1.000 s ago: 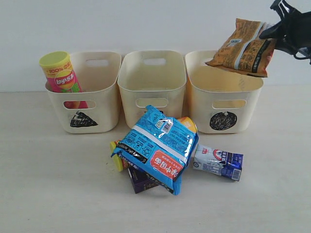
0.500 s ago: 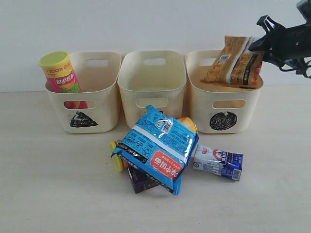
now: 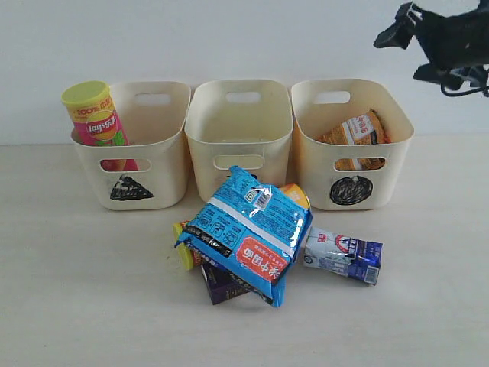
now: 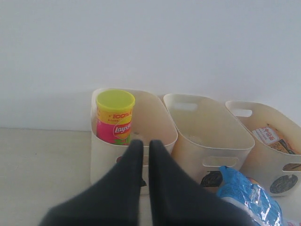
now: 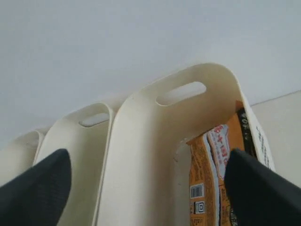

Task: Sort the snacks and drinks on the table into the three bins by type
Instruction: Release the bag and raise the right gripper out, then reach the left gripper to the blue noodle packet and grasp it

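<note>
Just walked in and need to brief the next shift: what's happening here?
A two-arm robot is sorting snacks. Its right gripper hangs open above the circle-marked cream plastic bin, where an orange crinkly packet lies. A pink Lay's tube with a yellow lid stands in the triangle-marked bin; the middle bin looks empty. The left gripper is shut, holding nothing. A blue crinkly packet, small purple box and white-and-blue carton wait on the pale beige table.

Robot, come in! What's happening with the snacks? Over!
Right gripper open, empty, high by circle bin. Left gripper shut, empty. Orange packet inside circle bin. Blue packet lies over purple box on table.
</note>
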Motion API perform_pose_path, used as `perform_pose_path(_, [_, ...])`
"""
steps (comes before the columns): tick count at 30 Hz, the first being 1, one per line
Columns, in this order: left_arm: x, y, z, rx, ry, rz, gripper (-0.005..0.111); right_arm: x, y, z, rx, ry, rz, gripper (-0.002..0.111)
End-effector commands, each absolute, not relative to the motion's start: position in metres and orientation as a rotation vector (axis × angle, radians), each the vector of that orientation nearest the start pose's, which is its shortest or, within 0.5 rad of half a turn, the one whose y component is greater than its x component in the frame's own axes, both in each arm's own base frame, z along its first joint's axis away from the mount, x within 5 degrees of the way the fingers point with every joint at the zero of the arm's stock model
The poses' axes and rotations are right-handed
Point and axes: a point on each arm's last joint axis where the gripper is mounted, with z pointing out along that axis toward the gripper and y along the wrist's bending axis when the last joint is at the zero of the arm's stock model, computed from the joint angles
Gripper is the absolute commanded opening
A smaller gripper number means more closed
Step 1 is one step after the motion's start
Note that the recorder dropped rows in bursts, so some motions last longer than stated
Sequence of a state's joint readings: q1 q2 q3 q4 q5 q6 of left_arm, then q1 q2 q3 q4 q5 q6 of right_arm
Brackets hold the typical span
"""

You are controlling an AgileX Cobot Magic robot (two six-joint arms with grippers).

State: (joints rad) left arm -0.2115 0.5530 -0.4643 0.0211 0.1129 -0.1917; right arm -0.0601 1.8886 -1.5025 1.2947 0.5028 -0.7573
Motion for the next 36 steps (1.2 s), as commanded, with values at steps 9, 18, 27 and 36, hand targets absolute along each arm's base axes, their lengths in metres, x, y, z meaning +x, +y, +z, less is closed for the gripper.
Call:
perform_pose_path(9, [0.118,-0.026,0.315,0.042,1.684,-0.290,0.004,0.375,0.038,0.356,-0.113,2.057,0.874,0.001])
perform_pose_path(18, [0.118,-0.026,0.315,0.042,1.684,-0.290,0.004,0.308,0.070,0.311,-0.101,2.196,0.963,0.001])
perform_pose_path(27, [0.118,-0.026,0.315,0.042,1.684,-0.290,0.004,0.268,0.119,0.262,-0.246,2.354,0.999,0.001])
perform_pose_path(36, [0.118,-0.026,0.315,0.042,1.684,-0.290,0.004,0.265,0.133,0.268,-0.434,2.385,0.888,0.001])
